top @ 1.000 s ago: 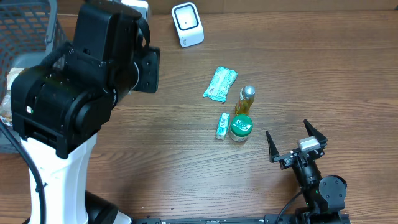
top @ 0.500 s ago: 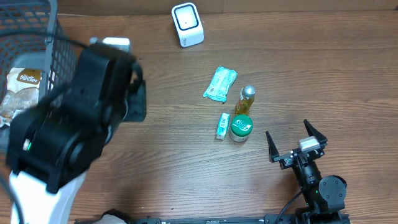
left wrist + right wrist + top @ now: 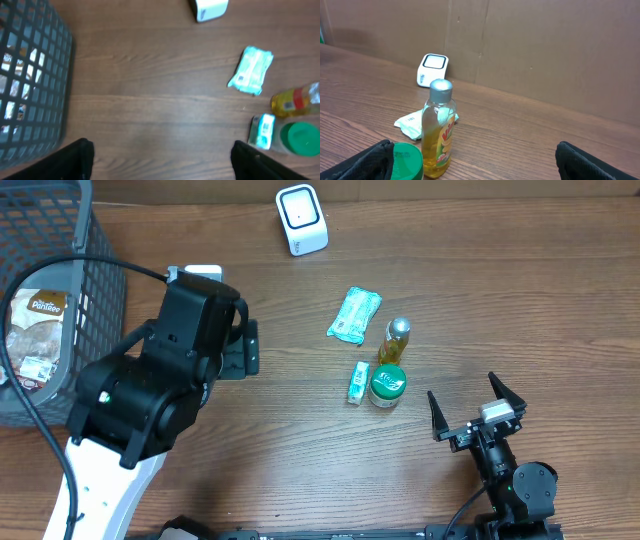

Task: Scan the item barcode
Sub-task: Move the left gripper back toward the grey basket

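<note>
The white barcode scanner [image 3: 301, 219] stands at the back of the table, also in the left wrist view [image 3: 209, 8] and the right wrist view [image 3: 432, 69]. In the middle lie a teal packet [image 3: 354, 315], a yellow bottle [image 3: 395, 341], a small green-and-white tube [image 3: 358, 382] and a green-lidded jar [image 3: 387, 385]. My left gripper [image 3: 247, 348] hovers left of these items, open and empty [image 3: 161, 161]. My right gripper [image 3: 472, 406] rests near the front right, open and empty [image 3: 477, 162], facing the bottle [image 3: 439, 129] and jar [image 3: 406, 161].
A dark wire basket [image 3: 98, 242] stands at the far left, with a bagged snack [image 3: 35, 326] inside it. In the left wrist view the basket's wall [image 3: 30, 80] fills the left side. A brown cardboard wall [image 3: 545, 50] backs the table.
My left arm has swung away from above the basket, toward the table's middle, uncovering the bag in the basket. Its jaws have spread wider. The right arm has not moved.
</note>
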### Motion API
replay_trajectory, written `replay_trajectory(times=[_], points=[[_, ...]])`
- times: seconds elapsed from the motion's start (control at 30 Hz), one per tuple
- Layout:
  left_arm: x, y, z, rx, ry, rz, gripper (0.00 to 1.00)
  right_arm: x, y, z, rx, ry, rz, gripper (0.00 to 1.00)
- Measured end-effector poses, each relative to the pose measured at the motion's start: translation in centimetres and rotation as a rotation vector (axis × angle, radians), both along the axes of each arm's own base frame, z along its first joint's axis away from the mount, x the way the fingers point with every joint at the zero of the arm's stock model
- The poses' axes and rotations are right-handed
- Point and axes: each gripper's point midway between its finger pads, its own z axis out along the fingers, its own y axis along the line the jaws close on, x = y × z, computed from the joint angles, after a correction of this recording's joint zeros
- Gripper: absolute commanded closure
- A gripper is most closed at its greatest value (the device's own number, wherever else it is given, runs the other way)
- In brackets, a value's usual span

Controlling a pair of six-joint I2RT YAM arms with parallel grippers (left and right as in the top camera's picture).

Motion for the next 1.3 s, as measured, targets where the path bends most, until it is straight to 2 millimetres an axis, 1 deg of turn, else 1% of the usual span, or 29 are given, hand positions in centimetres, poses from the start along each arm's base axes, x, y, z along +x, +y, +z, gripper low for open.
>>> replay_trajectory(times=[0.13,0.57,0.93,1.07,1.3], points=[[0.6,-0.3,0.7,-0.019,-0.038,0.002,0.0,0.0,0.0,0.0,0.0,0.0,0.0,0.0],[0.7,-0.3,0.8,-0.023,-0.046,0.002,0.0,0.0,0.0,0.0,0.0,0.0,0.0,0.0],[1.2,-0.6,1.2,-0.034,-0.069,0.003,0.0,0.0,0.0,0.0,0.0,0.0,0.0,0.0],[1.9,-0.9,0.5,-0.025,-0.05,0.003,0.0,0.0,0.0,0.0,0.0,0.0,0.0,0.0],[4.0,-1.8,-1.9,0.007,0.009,0.005,0.0,0.0,0.0,0.0,0.0,0.0,0.0,0.0]])
